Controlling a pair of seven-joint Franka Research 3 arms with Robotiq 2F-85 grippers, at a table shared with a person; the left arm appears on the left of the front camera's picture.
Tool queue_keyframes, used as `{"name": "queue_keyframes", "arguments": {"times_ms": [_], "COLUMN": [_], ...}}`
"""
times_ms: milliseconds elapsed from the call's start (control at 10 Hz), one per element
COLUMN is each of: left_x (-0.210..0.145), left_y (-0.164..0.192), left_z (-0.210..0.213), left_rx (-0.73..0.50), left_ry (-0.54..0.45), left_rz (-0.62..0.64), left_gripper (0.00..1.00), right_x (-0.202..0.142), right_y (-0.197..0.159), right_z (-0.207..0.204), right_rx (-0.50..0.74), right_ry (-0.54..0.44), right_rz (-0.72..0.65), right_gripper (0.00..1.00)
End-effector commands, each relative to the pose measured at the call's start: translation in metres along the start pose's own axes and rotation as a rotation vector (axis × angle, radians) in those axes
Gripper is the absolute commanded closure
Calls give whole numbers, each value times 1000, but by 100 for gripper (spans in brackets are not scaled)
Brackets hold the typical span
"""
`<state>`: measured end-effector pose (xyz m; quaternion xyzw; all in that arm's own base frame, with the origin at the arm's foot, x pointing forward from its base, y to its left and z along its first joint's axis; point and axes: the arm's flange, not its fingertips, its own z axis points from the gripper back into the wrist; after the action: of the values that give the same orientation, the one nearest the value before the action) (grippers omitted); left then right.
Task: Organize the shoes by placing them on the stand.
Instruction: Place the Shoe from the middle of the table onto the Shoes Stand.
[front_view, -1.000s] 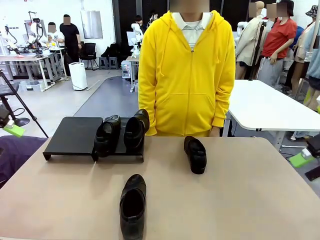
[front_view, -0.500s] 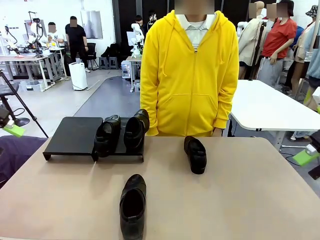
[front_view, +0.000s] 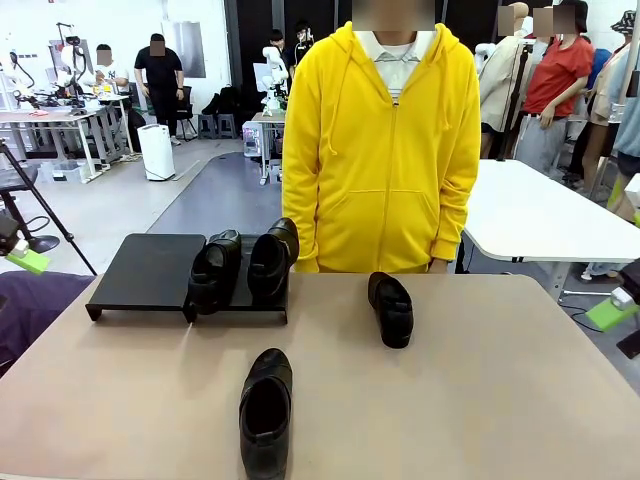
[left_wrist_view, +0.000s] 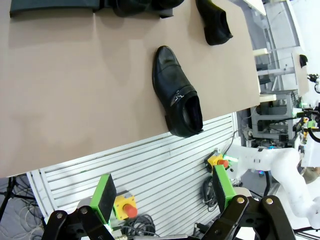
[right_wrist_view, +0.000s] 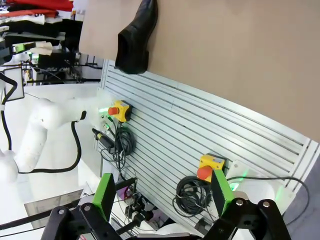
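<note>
Two black shoes (front_view: 213, 270) (front_view: 272, 262) rest side by side on the right panel of the low black stand (front_view: 145, 268); its left panel is bare. A shorter loafer (front_view: 390, 308) lies on the table right of the stand, in front of the person in yellow. A longer dress shoe (front_view: 265, 410) lies near the table's front edge, also seen as the dress shoe (left_wrist_view: 177, 99) in the left wrist view and the dress shoe (right_wrist_view: 136, 37) in the right wrist view. My left gripper (left_wrist_view: 164, 192) and right gripper (right_wrist_view: 162, 194) hang open off the table's near side, holding nothing.
The tan table (front_view: 480, 400) has wide free room on both sides of the dress shoe. A person in a yellow hoodie (front_view: 380, 150) stands at the far edge, hands out of sight. A white table (front_view: 530, 215) stands behind on the right.
The shoes and stand have not moved. The right gripper's green pad at the right edge has shifted slightly. The person has swayed a little to the right.
</note>
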<state>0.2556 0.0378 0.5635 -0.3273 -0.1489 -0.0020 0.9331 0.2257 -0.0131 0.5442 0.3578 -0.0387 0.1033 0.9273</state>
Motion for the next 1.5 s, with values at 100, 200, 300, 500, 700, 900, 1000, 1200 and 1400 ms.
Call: {"name": "queue_keyframes", "arguments": {"times_ms": [100,200,300,500,700,900,1000,1200,1400], "left_x": [3,-4,-13,-49,-79,-50,-110,-110,-101], "left_y": [-56,-106,-147,-218,-254,-248,-264,-264,-264], "left_z": [-43,-86,-131,-222,-290,-308,-296,-296,-308], "left_rx": [5,67,116,206,331,274,285,285,279], "left_ry": [108,137,138,227,62,33,84,84,77], "left_rz": [118,195,245,108,20,78,-11,-11,-23], "left_gripper": [0,0,0,0,0,0,0,0,0], "right_x": [1,1,1,1,1,1,1,1,1], "right_y": [1,1,1,1,1,1,1,1,1], "right_z": [3,3,3,3,3,3,3,3,3], "right_rx": [-9,-9,-9,-9,-9,-9,-9,-9,-9], "right_ry": [7,7,7,7,7,7,7,7,7], "right_rz": [-4,-4,-4,-4,-4,-4,-4,-4,-4], "right_gripper": [0,0,0,0,0,0,0,0,0]}}
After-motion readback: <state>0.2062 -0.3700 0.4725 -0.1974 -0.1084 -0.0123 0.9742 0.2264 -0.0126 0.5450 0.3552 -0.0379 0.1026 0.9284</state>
